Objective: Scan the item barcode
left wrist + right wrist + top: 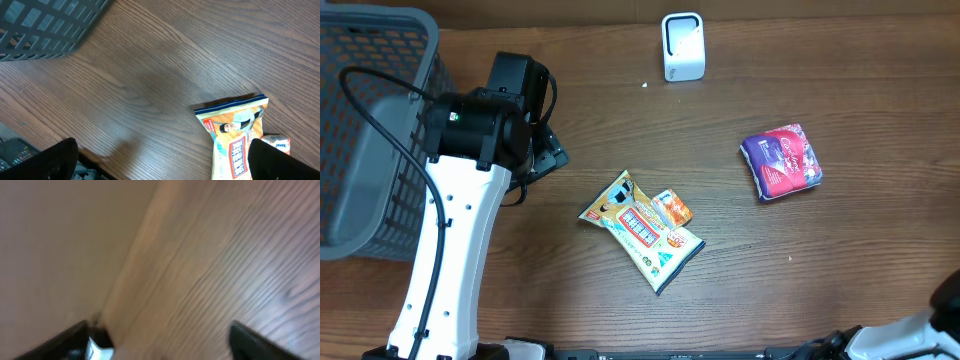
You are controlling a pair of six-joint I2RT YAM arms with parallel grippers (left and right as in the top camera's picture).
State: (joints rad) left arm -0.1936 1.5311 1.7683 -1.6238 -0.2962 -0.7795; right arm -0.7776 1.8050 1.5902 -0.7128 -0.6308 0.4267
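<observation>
Nearest, the right gripper is hovering spread and empty over the edge of the brown wooden table, the left gripper is hanging wide open beside the crinkled yellow snack packet mid-table, with the white boxy scanner standing farthest back.

Soft, even light; one view badly blurred.
From overhead the table is lit evenly, with a mild shine on the white scanner and the purple packet. My left wrist view is sharp on the wood grain, with one faint broad shadow; my left fingers are dark and unfocused. My right wrist view is smeared, and pale at the left.
</observation>
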